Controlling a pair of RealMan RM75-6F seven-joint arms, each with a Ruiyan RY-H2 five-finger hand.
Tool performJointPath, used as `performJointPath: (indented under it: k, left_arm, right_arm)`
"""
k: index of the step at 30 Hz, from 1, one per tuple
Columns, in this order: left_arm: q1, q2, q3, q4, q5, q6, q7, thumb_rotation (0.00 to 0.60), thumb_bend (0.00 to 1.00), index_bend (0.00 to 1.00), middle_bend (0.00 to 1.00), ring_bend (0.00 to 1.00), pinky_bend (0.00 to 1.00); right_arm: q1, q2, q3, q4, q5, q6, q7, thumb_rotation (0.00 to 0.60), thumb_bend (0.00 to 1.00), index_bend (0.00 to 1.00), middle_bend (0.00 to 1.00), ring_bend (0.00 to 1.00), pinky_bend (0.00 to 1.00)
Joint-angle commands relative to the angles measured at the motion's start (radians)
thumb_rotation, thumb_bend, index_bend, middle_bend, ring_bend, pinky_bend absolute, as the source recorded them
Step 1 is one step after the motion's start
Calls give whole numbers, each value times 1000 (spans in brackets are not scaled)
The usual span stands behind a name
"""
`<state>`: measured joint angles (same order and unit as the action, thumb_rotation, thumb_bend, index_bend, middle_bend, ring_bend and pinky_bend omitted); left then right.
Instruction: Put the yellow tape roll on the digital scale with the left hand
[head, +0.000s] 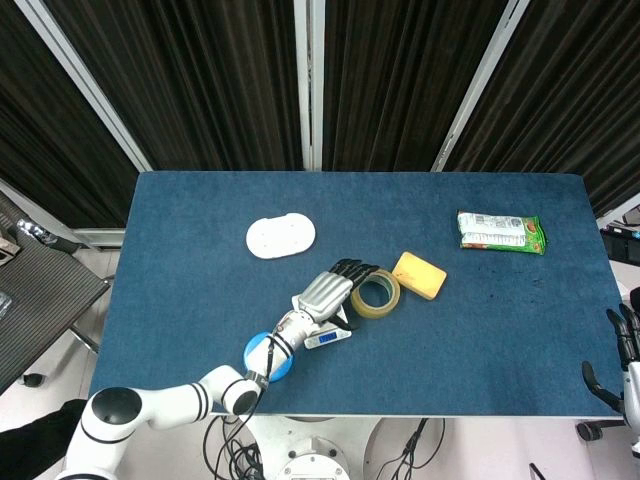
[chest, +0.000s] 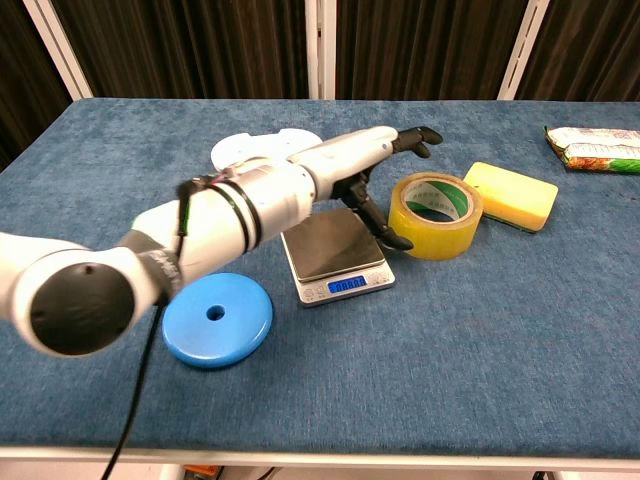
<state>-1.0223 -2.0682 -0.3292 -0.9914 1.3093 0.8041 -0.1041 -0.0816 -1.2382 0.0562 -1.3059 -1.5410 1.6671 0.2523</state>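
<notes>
Reaching over digital scale: left hand, fingers spread, empty, thumb beside yellow tape roll; roll on cloth between scale and sponge; right hand at table's right edge, fingers apart.

The left hand covers most of the scale in the head view, leaving only its display edge showing; whether the thumb touches the tape cannot be told in either view. The forearm hides part of the blue disc from above and part of the white plate from the chest. The right hand is cut off by the frame edge, its fingers' state unreadable. The snack pack runs off the chest view's right edge
</notes>
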Motion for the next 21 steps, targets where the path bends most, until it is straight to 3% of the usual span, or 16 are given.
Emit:
performJointPath:
  k: [1, 12, 16, 21]
  left_arm:
    - [-31, -38, -11, 56, -13, -22, -22, 600, 114, 34, 67, 0, 6]
    - [-71, -93, -14, 164, -25, -60, -79, 600, 115, 33, 67, 0, 8]
    - [-87, -110, -21, 193, -21, -57, -103, 600, 116, 39, 77, 5, 68]
    - [-95, -134, -35, 221, -22, -34, -140, 600, 146, 109, 174, 127, 177]
  right_arm:
    - [-2, 0, 1, 5, 4, -1, 5, 600, 284, 0, 0, 0, 0]
    - [-3, -4, -2, 22, 5, -10, 19, 600, 284, 0, 0, 0, 0]
    - [-4, -5, -1, 29, 11, -15, 24, 600, 285, 0, 0, 0, 0]
    - [-2, -5, -3, 32, 12, -26, 25, 600, 284, 0, 0, 0, 0]
